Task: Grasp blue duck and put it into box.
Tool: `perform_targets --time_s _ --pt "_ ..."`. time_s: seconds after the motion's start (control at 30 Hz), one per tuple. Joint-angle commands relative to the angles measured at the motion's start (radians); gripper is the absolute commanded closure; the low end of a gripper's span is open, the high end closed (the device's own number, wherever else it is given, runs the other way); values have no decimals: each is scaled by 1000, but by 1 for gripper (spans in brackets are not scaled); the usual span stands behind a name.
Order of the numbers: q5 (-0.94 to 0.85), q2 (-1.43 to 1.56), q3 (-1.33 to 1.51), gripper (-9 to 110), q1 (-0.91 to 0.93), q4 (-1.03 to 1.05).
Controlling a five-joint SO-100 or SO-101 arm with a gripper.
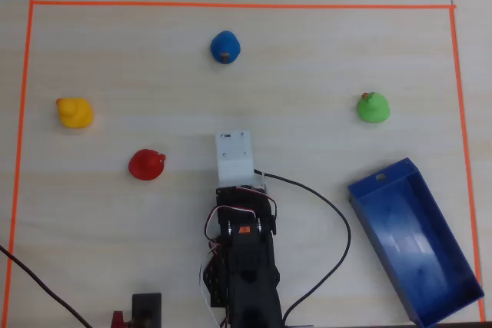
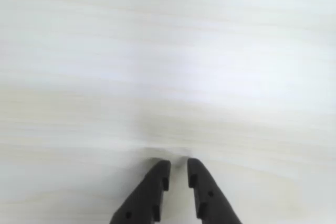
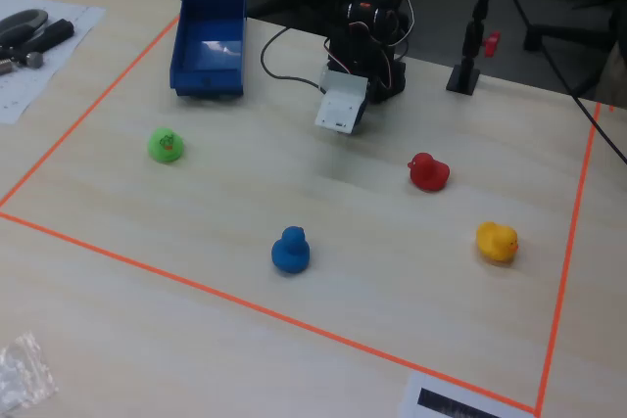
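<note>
The blue duck (image 1: 225, 46) stands alone on the light wooden table, far ahead of the arm in the overhead view; in the fixed view it (image 3: 290, 250) is near the front tape line. The box (image 1: 415, 240), a long blue tray, lies empty beside the arm, at the lower right in the overhead view and at the back left in the fixed view (image 3: 207, 82). My gripper (image 2: 178, 163) shows in the wrist view as two black fingers almost together, empty, above bare table. In the overhead view it is hidden under the white wrist housing (image 1: 234, 157), well short of the duck.
A green duck (image 1: 373, 107), a red duck (image 1: 145, 164) and a yellow duck (image 1: 74, 113) stand apart on the table. Orange tape (image 1: 231, 4) frames the work area. A black cable (image 1: 338, 228) loops between arm and box. Tools (image 3: 29, 31) lie outside the tape.
</note>
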Motion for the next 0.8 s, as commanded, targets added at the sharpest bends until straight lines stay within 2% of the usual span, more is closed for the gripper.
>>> perform_targets --time_s 0.0,0.77 --pt "-2 2 8 100 6 9" --pt "-6 -25 0 101 6 5"
